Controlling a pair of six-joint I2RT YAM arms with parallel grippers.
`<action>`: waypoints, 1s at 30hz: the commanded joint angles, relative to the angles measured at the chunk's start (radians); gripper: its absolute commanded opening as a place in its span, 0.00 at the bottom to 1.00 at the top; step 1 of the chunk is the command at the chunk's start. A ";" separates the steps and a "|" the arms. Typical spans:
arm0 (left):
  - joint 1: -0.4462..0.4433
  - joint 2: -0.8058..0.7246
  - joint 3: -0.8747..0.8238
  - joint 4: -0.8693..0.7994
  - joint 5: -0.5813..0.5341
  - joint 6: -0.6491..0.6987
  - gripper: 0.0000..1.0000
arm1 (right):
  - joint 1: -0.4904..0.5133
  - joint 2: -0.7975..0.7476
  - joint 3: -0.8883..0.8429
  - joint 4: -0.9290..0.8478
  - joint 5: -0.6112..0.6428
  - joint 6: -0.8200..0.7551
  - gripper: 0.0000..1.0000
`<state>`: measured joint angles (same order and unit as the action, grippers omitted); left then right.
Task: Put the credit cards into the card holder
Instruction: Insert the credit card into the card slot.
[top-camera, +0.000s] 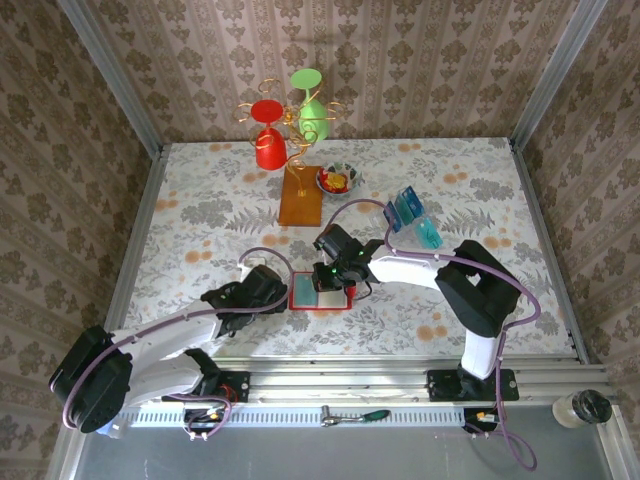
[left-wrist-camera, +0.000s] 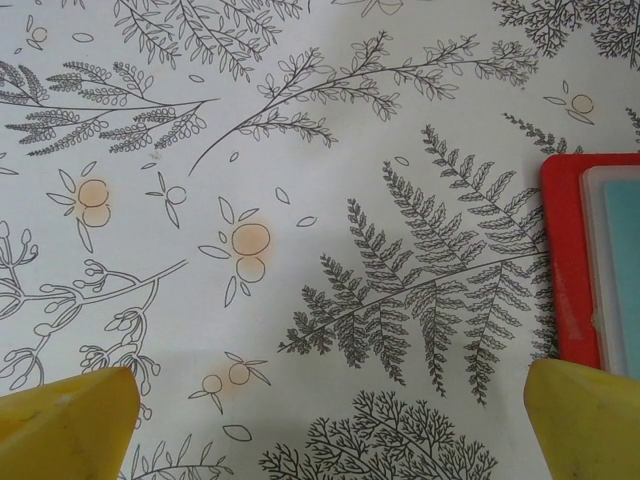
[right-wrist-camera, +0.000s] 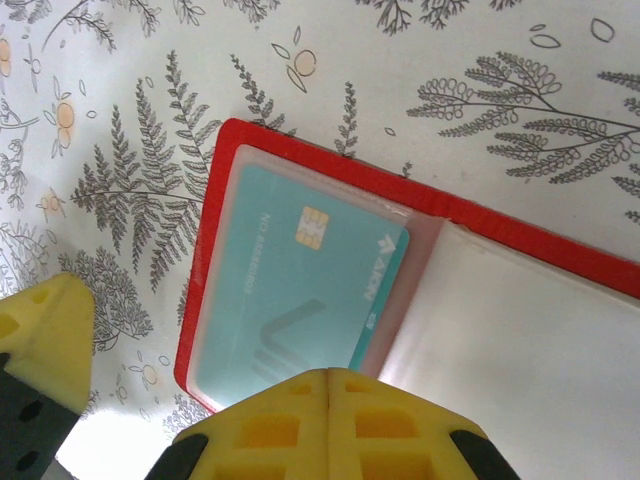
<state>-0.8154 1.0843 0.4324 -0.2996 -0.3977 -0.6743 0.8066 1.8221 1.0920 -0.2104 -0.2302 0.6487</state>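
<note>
The red card holder (top-camera: 322, 303) lies open on the table between my two grippers. A teal credit card (right-wrist-camera: 290, 290) with a gold chip sits inside the clear sleeve on its left half, and the red rim (right-wrist-camera: 300, 150) frames it. My right gripper (right-wrist-camera: 328, 378) is shut with nothing between its fingers, its tips right over the card's near edge. My left gripper (left-wrist-camera: 325, 430) stands open over bare tablecloth, just left of the holder's edge (left-wrist-camera: 565, 260). More credit cards (top-camera: 405, 208) stand in a clear rack at the right, one lying beside it (top-camera: 430, 234).
A wire tree with a red cup (top-camera: 268, 140) and a green cup (top-camera: 312, 110) stands on an orange base (top-camera: 300, 195) at the back. A small bowl (top-camera: 338, 180) sits next to it. The right half of the holder (right-wrist-camera: 520, 350) shows pale empty sleeves.
</note>
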 joint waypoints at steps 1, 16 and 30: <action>0.007 -0.003 -0.003 -0.006 -0.006 -0.005 1.00 | -0.004 0.024 0.025 -0.020 0.025 -0.023 0.04; 0.008 0.020 0.006 0.013 0.013 0.004 1.00 | 0.000 0.082 0.030 0.006 -0.004 -0.010 0.04; 0.008 0.025 0.015 0.014 0.012 0.011 1.00 | 0.000 0.083 0.047 0.008 -0.029 -0.002 0.04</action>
<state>-0.8154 1.1004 0.4324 -0.2844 -0.3893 -0.6735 0.8066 1.8862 1.1061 -0.2070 -0.2432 0.6502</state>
